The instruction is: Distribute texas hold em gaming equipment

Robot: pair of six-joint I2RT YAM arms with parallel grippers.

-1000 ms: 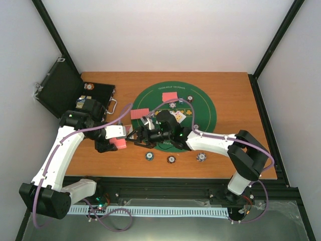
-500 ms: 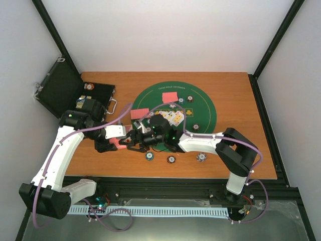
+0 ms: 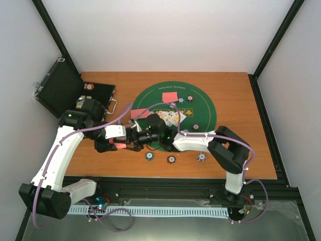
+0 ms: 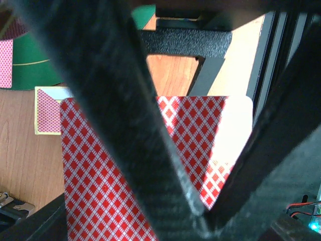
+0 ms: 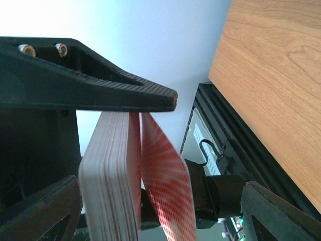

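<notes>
- Movement first: within the last second the right claw [image 3: 132, 138] has travelled off the near-left edge of the green felt mat [image 3: 203, 108] to the left claw [image 3: 119, 143]. The left claw has not shifted.
- The right claw's jaws stand wide open, as they did a second ago, and grip nothing yet. In the right wrist view one ribbed finger [image 5: 100, 93] lies across the top edge of the deck of red-backed cards [image 5: 111, 173].
- The left claw is clamped shut on that deck and holds it clear of the table, directly in front of the right claw's open jaws.
- Just beside the deck, a single card [image 5: 165, 186] fans away from it under the same finger. I cannot tell whether it is already free of the stack.
- Behind the right claw, the face-up cards [image 3: 170, 116] on the mat, which the arm partly hid a second ago, now show in full.
- Three poker chips [image 3: 171, 159] lie on the table to the near side of the right claw, apart from it.
- My reading is that the arms have come together to hand a card over. The chips and board cards look set out, so the next step is closing on the fanned card alone, and the risk is drawing two.
</notes>
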